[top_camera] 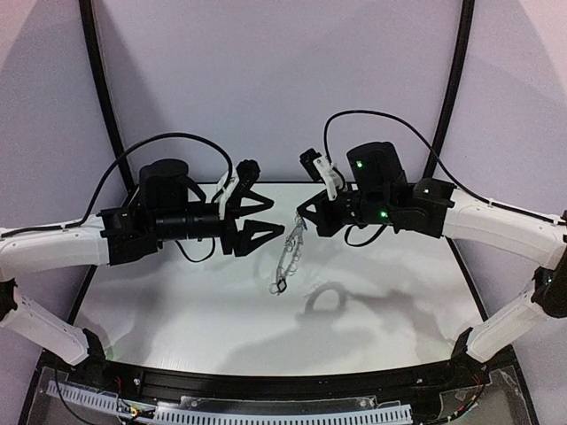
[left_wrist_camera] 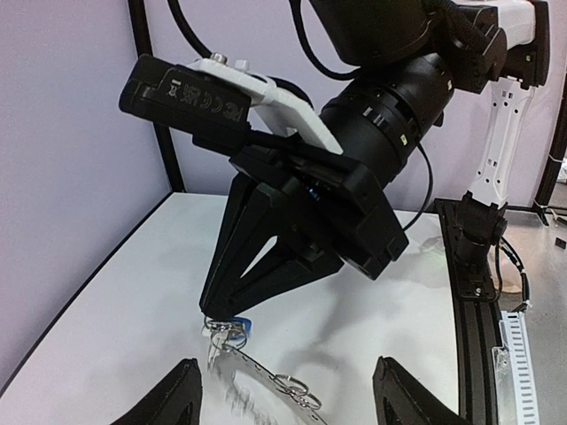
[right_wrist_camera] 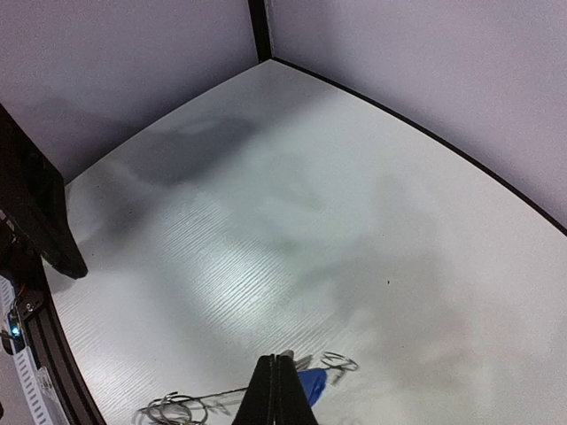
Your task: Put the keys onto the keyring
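Top view, left gripper (top_camera: 278,217): a black two-finger hand that points to the right. Its fingers are apart and nothing is between them.
Top view, right gripper (top_camera: 299,215): black fingers pressed together, pointing left, clamped on the top rim of the ring.
Top view, keyring (top_camera: 287,258): a flat shiny silver metal ring with small wire clips, seen almost edge-on. It hangs from the right gripper in the air over the middle of the white table (top_camera: 177,310). Its top is just beside the near finger of the left gripper; I cannot tell if they touch.
Top view, shadow (top_camera: 323,301): a curved grey shadow on the table, right of the ring's lower end.
Left wrist view, left gripper (left_wrist_camera: 286,363): its own two fingers stand wide apart at the lower edge and hold nothing.
Left wrist view, right gripper (left_wrist_camera: 213,314): it reaches in from the upper right, with the fingers closed to one point.
Left wrist view, keyring (left_wrist_camera: 266,376): blurred. It runs from those fingertips toward the lower right, between the left fingers and apart from both.
Left wrist view, small silver key with the bright blue tag (left_wrist_camera: 241,328): directly at the right fingertips, at the ring's rim.
Right wrist view, right gripper (right_wrist_camera: 275,367): fingers together at the lower edge.
Right wrist view, key with the bright blue tag (right_wrist_camera: 312,383): just right of the fingers.
Right wrist view, keyring (right_wrist_camera: 182,409): its wire clips show at both sides of the fingers, above the table.
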`<state>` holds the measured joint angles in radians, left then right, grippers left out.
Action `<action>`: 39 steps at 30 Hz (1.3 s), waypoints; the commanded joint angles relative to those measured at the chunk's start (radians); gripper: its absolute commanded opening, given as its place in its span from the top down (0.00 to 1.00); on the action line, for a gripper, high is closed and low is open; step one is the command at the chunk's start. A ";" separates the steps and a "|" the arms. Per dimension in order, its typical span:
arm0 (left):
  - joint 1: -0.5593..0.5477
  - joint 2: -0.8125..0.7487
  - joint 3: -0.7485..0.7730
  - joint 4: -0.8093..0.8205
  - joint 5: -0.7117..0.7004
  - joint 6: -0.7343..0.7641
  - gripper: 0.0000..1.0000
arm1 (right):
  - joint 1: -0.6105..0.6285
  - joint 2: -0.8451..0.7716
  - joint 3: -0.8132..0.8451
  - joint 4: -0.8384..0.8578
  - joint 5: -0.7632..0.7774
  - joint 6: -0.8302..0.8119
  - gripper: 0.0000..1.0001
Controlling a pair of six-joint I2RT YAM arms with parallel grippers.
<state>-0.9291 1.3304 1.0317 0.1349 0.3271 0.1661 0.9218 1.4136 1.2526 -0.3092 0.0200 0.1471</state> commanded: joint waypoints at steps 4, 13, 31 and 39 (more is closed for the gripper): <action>0.003 -0.009 0.028 -0.049 -0.003 -0.017 0.30 | 0.005 -0.022 0.050 -0.035 0.042 0.006 1.00; 0.003 0.032 0.074 -0.092 0.002 -0.015 0.30 | 0.005 -0.006 0.103 -0.142 0.145 0.030 1.00; 0.003 0.084 0.110 -0.152 -0.041 0.042 0.30 | 0.003 -0.087 0.039 -0.049 -0.168 -0.109 1.00; 0.003 0.038 0.135 -0.263 0.048 0.123 0.34 | 0.002 -0.117 0.010 -0.040 -0.331 -0.209 1.00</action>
<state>-0.9291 1.4158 1.1332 -0.0402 0.3164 0.2317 0.9218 1.3281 1.2812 -0.4240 -0.1677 0.0158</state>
